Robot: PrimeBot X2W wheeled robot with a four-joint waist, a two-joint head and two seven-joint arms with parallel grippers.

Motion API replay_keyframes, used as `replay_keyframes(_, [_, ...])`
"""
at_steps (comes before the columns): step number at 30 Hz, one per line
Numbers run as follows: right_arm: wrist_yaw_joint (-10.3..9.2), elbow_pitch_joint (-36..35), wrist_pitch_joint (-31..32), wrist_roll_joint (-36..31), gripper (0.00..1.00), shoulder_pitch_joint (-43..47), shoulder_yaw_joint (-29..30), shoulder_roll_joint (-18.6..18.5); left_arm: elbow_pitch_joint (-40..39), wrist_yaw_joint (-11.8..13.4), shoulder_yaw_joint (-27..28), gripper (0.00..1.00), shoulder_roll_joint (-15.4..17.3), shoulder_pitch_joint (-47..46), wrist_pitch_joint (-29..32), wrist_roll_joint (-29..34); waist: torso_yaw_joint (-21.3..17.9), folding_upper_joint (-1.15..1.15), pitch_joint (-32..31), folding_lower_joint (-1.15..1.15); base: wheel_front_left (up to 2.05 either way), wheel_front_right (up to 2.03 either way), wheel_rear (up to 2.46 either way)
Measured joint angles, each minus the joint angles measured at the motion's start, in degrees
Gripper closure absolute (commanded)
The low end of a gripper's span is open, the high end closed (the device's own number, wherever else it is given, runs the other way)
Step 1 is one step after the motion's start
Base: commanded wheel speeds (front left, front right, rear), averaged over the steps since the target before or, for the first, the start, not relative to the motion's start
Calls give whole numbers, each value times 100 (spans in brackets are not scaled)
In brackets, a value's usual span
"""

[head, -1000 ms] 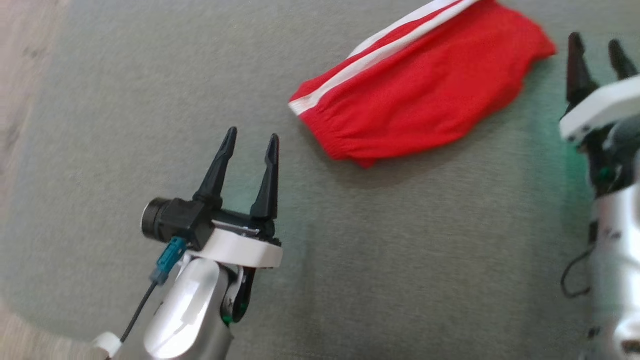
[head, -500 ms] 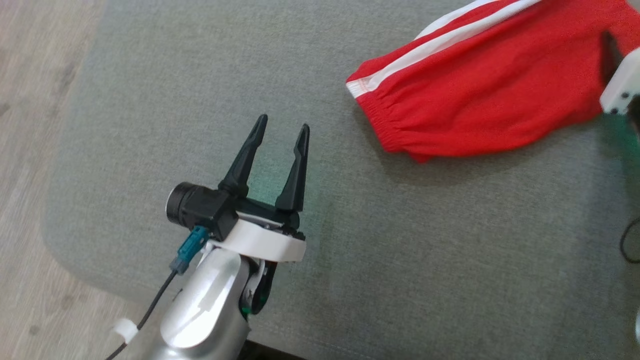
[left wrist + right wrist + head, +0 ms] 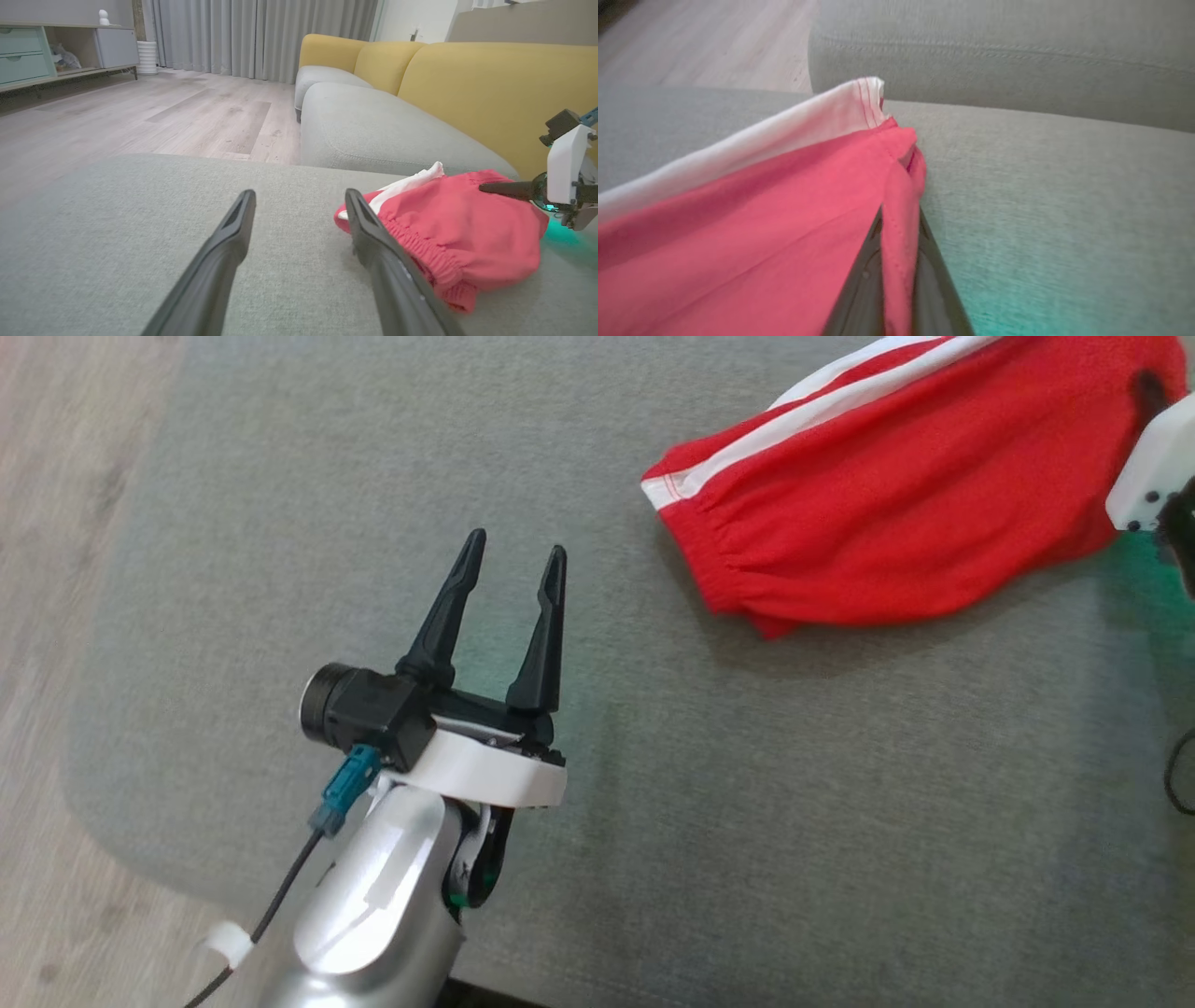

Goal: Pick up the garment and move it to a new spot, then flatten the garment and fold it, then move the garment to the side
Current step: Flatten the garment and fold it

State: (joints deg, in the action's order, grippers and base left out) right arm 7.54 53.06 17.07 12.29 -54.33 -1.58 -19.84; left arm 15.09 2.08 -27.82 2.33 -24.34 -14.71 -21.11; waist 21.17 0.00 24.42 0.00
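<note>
Red garment point(image 3: 887, 495) lies upper right in the head view on the grey cushion point(image 3: 747, 803). Right gripper point(image 3: 900, 219) is clamped on its hem; left gripper point(image 3: 516, 546) hangs wide, empty. Lift slowly; the pinched fold is thin and may slip.

Garment point(image 3: 896, 495) — red fabric, two white stripes along upper edge, gathered elastic band at left end. Lies loosely bunched on grey cushion point(image 3: 747, 803) at upper right of head view, running off top edge. Right wrist view, lower centre — red hem fold pinched between fingers of right gripper point(image 3: 900, 214).
</note>
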Motion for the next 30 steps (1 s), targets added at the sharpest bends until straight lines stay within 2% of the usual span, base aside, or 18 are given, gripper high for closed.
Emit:
replay_keyframes(6, [0,-427,-412,531,100,319,23,-26,2,-13,113,0,-1,19,0,87,-257,0,-189,0,0,0,0])
replay_keyframes(12, [0,-985,-657,891,100,1276,744,55,40,-67,245,0,-1,171,0,235,-635,0,-522,0,0,0,0])
replay_keyframes(15, [0,-1444,-725,815,100,1981,1458,305,89,-109,285,0,-1,341,0,304,-865,0,-768,-1,0,0,0])
replay_keyframes(18, [0,-1815,-721,717,100,2407,1873,571,115,-111,328,0,1,393,0,350,-999,0,-920,-1,0,0,0])
replay_keyframes(25, [0,-2405,-701,364,100,2770,2432,1038,169,-218,402,0,1,508,0,475,-1096,0,-1049,-1,0,0,0])
replay_keyframes(30, [0,-2584,-732,232,100,2770,2483,1236,225,-266,465,0,1,512,0,517,-1048,0,-1070,-1,0,0,0])
